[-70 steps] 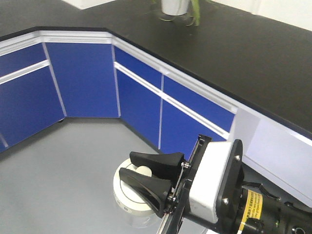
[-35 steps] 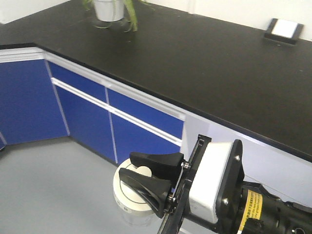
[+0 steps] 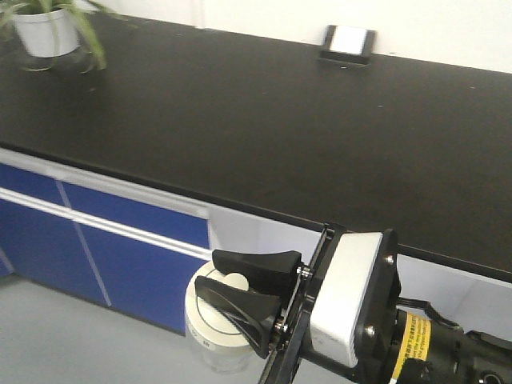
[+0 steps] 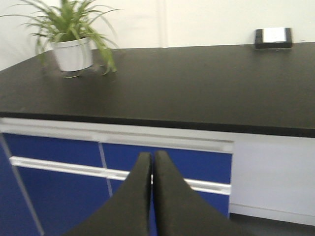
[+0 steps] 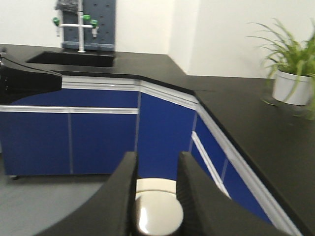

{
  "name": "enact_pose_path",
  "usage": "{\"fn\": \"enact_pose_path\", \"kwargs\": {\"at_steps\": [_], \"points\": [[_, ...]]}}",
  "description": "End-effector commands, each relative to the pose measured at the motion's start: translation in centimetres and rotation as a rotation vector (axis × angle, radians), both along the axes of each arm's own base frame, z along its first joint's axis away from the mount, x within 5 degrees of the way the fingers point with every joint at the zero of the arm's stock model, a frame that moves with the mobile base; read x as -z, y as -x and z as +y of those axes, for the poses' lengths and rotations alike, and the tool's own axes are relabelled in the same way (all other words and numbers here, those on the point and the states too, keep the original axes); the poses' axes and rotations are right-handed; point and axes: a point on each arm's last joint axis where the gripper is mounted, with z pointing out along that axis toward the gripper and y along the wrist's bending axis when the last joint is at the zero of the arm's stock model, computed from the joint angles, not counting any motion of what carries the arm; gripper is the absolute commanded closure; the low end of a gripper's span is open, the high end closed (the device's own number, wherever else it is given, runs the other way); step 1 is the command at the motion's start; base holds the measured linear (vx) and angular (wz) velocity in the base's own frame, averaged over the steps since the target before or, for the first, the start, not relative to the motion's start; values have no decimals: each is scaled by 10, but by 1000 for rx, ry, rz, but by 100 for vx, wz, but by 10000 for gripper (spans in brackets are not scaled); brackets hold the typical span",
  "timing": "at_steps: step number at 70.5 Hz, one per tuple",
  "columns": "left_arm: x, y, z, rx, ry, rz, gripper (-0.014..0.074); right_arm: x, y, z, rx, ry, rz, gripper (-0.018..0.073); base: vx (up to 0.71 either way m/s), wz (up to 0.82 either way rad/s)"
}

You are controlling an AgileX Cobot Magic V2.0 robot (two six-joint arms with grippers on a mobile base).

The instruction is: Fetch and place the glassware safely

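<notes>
Front view: your right gripper (image 3: 210, 272) has its two black fingers clamped partway shut around the jar (image 3: 206, 330), one on each side of the knob on its cream lid (image 3: 234, 281). The jar hangs in the air in front of the blue cabinets (image 3: 120, 256), and looks lower than the black counter (image 3: 280, 136). By my reading the carry is under way and the placing is not yet done. Lift it clear of the counter edge, hold the wrist level, and pick a bare stretch well apart from the plant pot (image 3: 46, 34). Loosen the squeeze only once the glass base sits flat on the surface. The grip seems to bear on the lid end, so avoid jerks that could part lid from glass. A yellow label (image 3: 414, 344) on the arm carries print too small to read.

Left wrist view: your left gripper (image 4: 152, 156) is closed, its fingers pressed together, with nothing between them. It faces the counter front. No writing shows.

Right wrist view: the glossy lid sits between the two fingers, touching both. No brand or lettering is legible on it.
</notes>
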Motion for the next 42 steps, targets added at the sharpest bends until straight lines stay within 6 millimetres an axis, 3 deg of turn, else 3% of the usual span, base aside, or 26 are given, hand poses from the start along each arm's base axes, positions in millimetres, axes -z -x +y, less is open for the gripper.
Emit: {"fn": "enact_pose_path", "kwargs": {"at_steps": [1, 42], "points": [[-13, 0, -1, 9, 9, -76, 603, -23, 3, -1, -21, -136, -68, 563, 12, -47], [-13, 0, -1, 9, 9, -76, 603, -23, 3, -1, -21, -136, -68, 563, 12, -41]]}}
